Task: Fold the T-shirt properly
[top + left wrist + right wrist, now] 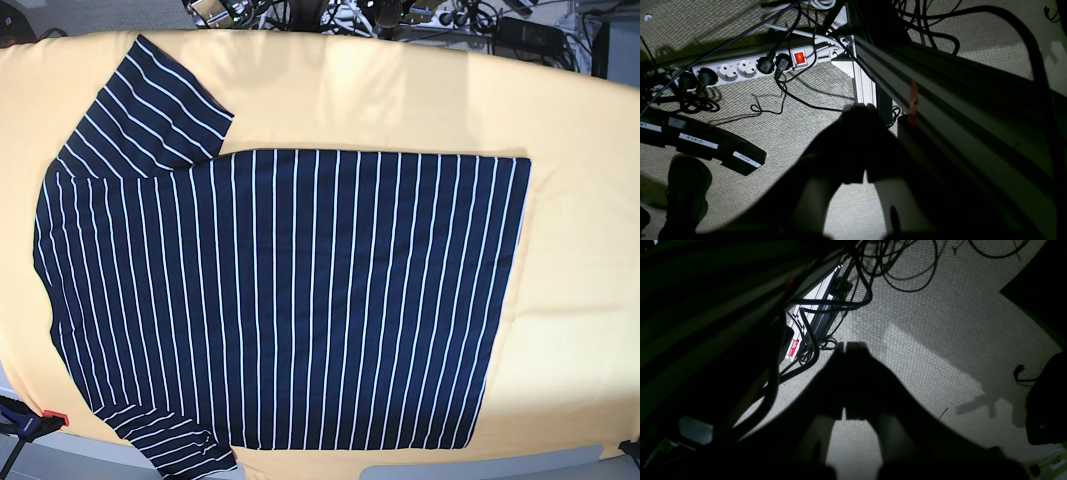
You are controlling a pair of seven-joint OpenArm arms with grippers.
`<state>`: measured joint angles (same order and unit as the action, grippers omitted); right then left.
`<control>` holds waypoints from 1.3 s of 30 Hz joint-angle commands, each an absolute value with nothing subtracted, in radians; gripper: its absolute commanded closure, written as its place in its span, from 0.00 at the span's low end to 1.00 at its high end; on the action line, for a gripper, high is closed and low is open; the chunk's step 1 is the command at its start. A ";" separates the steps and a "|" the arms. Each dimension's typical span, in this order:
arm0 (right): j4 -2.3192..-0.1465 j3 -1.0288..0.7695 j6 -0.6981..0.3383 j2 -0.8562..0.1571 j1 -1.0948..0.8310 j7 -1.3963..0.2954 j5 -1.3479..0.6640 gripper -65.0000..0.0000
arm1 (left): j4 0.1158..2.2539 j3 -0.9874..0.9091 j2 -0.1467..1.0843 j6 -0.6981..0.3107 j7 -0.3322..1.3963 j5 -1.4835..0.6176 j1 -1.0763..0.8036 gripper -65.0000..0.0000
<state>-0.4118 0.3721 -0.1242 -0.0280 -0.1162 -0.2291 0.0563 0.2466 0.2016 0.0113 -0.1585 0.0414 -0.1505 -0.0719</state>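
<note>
One T-shirt is spread flat on the yellow table, thin, limp and light, probably best pinched at hem or sleeve edges, while the left gripper and right gripper are held pressed together below the table's level, over the carpet.

Left gripper dark in silhouette at centre, fingers pressed together, hanging over pale woven carpet. White power strip on the floor far left, red switch lit, several black plugs seated, black cables trailing off across the carpet. Aluminium frame rail slanting from far centre toward near right, red tag on its edge. Black pedal bar near left with white labels, one reading STOP. Dark shoe at near-left corner.
</note>
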 commanded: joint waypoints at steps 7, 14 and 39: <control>-0.418 0.374 -0.131 -0.031 -0.117 -0.228 0.061 1.00 | 0.263 0.202 0.005 -0.164 0.031 -0.154 -0.072 1.00; -0.418 0.374 -0.131 -0.031 -0.116 -0.228 0.061 1.00 | 0.263 0.202 0.005 -0.164 0.031 -0.154 -0.072 1.00; -0.419 0.374 -0.326 -0.101 -0.246 -0.281 0.060 1.00 | 0.487 0.203 0.012 -0.165 0.102 -0.004 -0.301 1.00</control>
